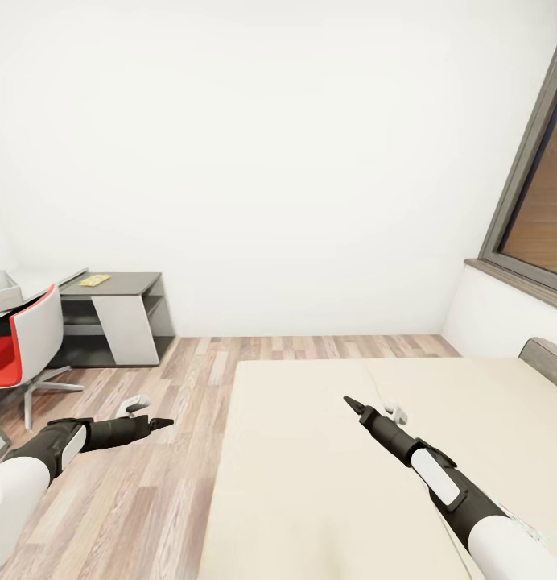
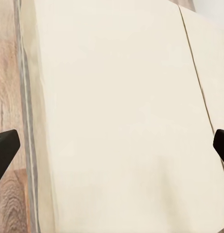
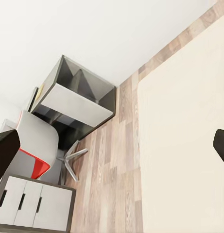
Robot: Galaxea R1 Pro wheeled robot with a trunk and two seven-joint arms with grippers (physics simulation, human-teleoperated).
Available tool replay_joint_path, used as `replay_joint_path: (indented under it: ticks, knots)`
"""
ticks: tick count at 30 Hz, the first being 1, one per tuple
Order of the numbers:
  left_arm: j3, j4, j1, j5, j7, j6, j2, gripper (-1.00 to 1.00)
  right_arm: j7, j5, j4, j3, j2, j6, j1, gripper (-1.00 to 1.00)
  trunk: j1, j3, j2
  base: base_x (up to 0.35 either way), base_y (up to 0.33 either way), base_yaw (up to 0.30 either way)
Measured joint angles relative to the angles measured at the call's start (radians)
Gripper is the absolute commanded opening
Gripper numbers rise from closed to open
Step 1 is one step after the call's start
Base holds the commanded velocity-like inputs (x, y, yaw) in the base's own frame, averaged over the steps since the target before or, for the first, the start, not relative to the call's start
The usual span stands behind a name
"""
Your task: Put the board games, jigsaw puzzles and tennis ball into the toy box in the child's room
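Bed [image 1: 327, 483] lies under right gripper [image 1: 348, 400], with an item partly hidden behind the right arm.

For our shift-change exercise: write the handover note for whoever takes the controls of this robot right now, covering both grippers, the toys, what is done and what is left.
Left gripper: open, holding nothing, out over the wood floor beside the bed.
Right gripper: open, holding nothing, above the bed.
Toys: a flat yellow item, possibly a puzzle or game, lies on the grey desk at the far left. The visible stretch of bed shows the edge of what is likely a board game, beside the right forearm. A pale box edge beside the red chair may be the toy box; cannot confirm.
Done: nothing can be confirmed.
Left: find the bed's board games, collect the table toys, and load all six into the toy box.
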Motion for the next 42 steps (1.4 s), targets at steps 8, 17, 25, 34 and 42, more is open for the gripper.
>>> replay_joint_path:
  ticks: [8,17,25,34,42]
  knots:
    - [0.0,0.0,0.0,0.0,0.0,0.0,0.0,1.0,0.0,0.0,0.0,0.0,0.0,0.0,0.0,1.0,0.0,0.0,0.0,0.019,-0.006,0.0]
    - [0.0,0.0,0.0,0.001,0.0,0.0,0.0,1.0,-0.001,0.0,0.0,0.0,0.0,0.0,0.0,1.0,0.0,0.0,0.0,0.071,-0.001,0.0]
    - [0.0,0.0,0.0,0.001,0.0,0.0,0.0,1.0,0.0,0.0,0.0,0.0,0.0,0.0,0.0,1.0,0.0,0.0,0.0,0.009,0.0,0.0]
    - [0.0,0.0,0.0,0.002,0.0,-0.001,0.0,1.0,0.0,0.0,0.0,0.0,0.0,0.0,0.0,1.0,0.0,0.0,0.0,0.001,-0.118,0.0]
    - [0.0,0.0,0.0,0.002,-0.001,-0.001,0.0,1.0,-0.001,0.0,0.0,0.0,0.0,0.0,0.0,1.0,0.0,0.0,0.0,0.0,-0.125,0.0]
